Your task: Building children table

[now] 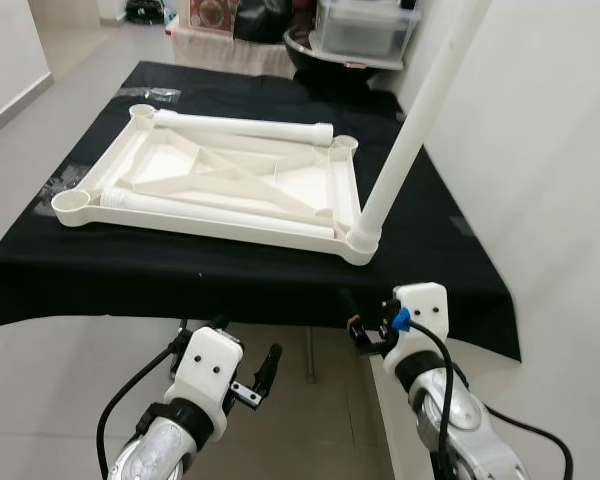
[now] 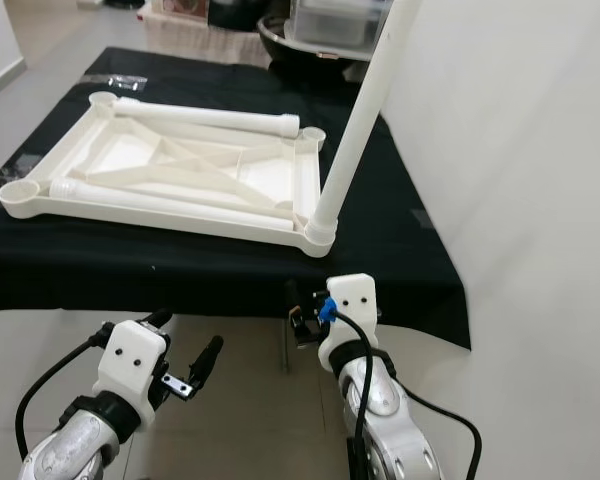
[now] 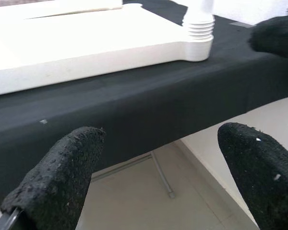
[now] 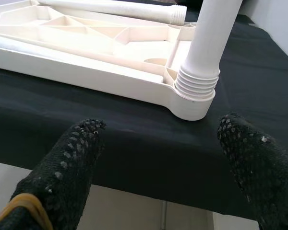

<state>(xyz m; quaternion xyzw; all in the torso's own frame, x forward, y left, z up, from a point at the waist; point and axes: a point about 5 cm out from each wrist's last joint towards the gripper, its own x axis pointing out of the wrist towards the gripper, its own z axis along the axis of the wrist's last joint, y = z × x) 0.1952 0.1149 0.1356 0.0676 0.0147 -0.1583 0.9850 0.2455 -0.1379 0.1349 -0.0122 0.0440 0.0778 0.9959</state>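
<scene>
**One leg up, three to go on an upside-down children's table**

A white plastic tabletop (image 1: 220, 185) lies face down on a table (image 1: 130, 265) draped in black cloth, so its ribbed underside and its four round corner sockets point upward, ready to take legs. It sits toward the table's near edge, with its near right corner closest to the robot.

One leg (image 1: 410, 130) already stands in that near right corner socket (image 1: 361, 240). It leans a little to the right, which suggests it may not be fully seated. Two loose legs rest on the tabletop: one (image 1: 242, 126) along its far edge, another (image 1: 215, 212) along its near edge. They are probably parked there to stay within reach. The near left socket (image 1: 72, 202) and both far sockets are empty.

Both arms are held low in front of the table's near edge, touching nothing. The left gripper (image 1: 242, 372) has its fingers apart and holds nothing; its wrist camera looks slightly down at the cloth edge. The right gripper (image 4: 158, 158) also has its fingers spread and empty, and it faces the ribbed base of the standing leg, just short of the table.

By this layout the build looks roughly a quarter done.
</scene>
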